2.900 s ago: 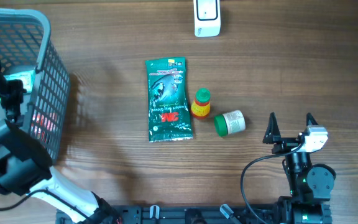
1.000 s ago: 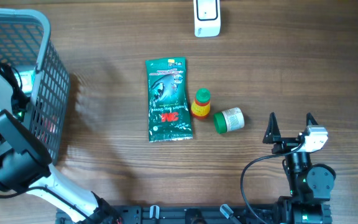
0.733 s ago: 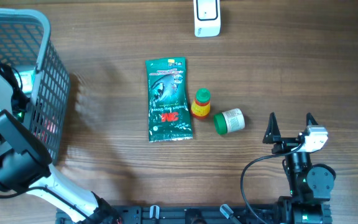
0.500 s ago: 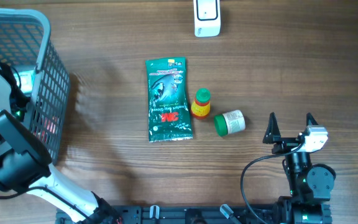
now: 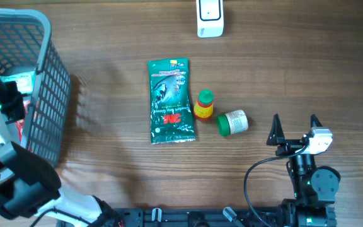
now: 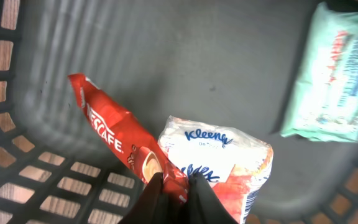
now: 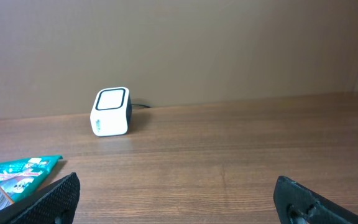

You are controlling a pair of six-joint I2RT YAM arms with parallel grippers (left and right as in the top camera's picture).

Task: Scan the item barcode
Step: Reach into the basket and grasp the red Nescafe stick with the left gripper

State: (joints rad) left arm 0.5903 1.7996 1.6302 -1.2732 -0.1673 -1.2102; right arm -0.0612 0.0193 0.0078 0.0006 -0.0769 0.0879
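Inside the grey basket point(image 6: 166, 56), my left gripper point(image 6: 174, 179) is shut on the lower end of a red Nescafe packet point(image 6: 114, 140), which lies tilted against a Kleenex pack point(image 6: 219, 155). From overhead the left arm point(image 5: 5, 101) reaches down into the basket point(image 5: 43, 25) at the far left. The white barcode scanner point(image 5: 210, 17) stands at the table's back edge and shows in the right wrist view as well point(image 7: 110, 112). My right gripper point(image 5: 293, 126) rests open at the front right, with nothing between its fingers point(image 7: 48, 199).
A pale green wipes pack point(image 6: 337, 81) also lies in the basket. On the table lie a green 3M packet point(image 5: 171, 101), a small red-and-yellow bottle point(image 5: 203, 105) with a green cap, and a white jar point(image 5: 233, 123) with a green lid.
My left gripper has closed on the red packet, and the left arm has shifted and risen inside the basket. The right arm has not moved.
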